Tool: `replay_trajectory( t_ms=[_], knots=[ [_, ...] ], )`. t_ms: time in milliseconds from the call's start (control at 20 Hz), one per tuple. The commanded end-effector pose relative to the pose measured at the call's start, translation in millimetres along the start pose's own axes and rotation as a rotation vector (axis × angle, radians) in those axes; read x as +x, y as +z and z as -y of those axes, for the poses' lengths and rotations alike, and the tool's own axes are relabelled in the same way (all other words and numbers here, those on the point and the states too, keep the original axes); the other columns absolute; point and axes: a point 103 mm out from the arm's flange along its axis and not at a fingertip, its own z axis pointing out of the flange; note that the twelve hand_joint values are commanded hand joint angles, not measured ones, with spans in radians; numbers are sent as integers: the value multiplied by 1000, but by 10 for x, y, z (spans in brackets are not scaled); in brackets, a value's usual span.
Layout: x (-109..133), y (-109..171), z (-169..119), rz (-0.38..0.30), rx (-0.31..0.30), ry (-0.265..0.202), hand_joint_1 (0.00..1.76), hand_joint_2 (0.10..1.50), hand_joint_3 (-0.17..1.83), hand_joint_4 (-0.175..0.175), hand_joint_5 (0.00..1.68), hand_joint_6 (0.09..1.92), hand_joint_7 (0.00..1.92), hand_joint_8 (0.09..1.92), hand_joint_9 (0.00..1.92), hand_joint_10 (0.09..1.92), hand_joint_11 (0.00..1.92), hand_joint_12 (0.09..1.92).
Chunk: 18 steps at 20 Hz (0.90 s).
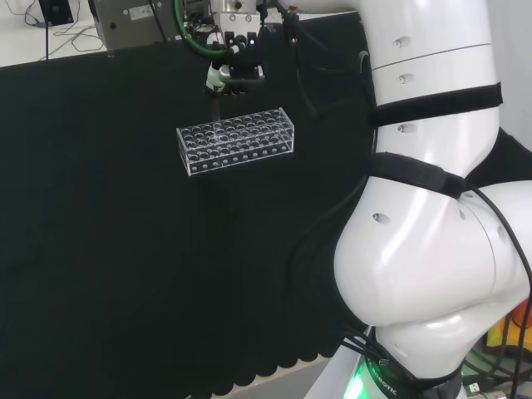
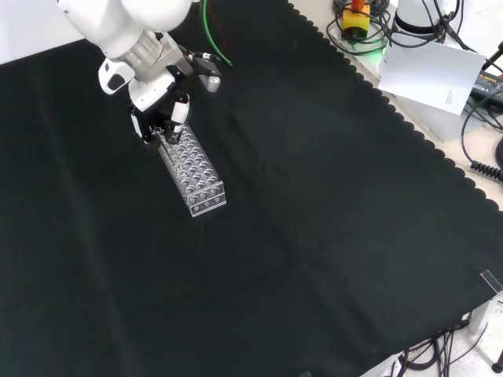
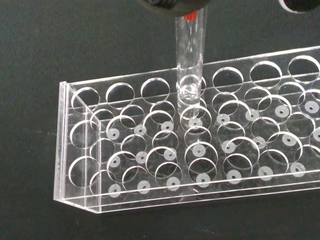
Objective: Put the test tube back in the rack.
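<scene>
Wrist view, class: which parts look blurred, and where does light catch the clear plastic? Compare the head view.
Wrist view: the hand is a dark blur; the test tube and rack are sharp, their edges and hole rims catching pale light. Head view: the rack shows as bright outlines against the black cloth.

The rack [image 3: 190, 150] is of clear plastic with rows of round holes and small white dots under them, the test tube [image 3: 190, 65] is clear glass with red at its top, the cloth [image 2: 314, 236] is black, and the hand [image 2: 161, 118] is black and white.
</scene>
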Motion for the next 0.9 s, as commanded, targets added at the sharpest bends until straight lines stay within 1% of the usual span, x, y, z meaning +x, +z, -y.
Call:
replay_trajectory(
  t_ms=[50,400,900],
  knots=[
    [-11,54,-8,-3,15,4,1234,1044,-175,-175,1391,310,1672,611,1677,386,1367,786],
    [-29,225,-38,-9,35,1,1234,1044,-175,-175,1391,310,1671,612,1676,388,1366,786],
    [-40,384,-61,-17,62,-1,1234,1044,-175,-175,1391,310,1671,613,1676,390,1366,786]
  ],
)
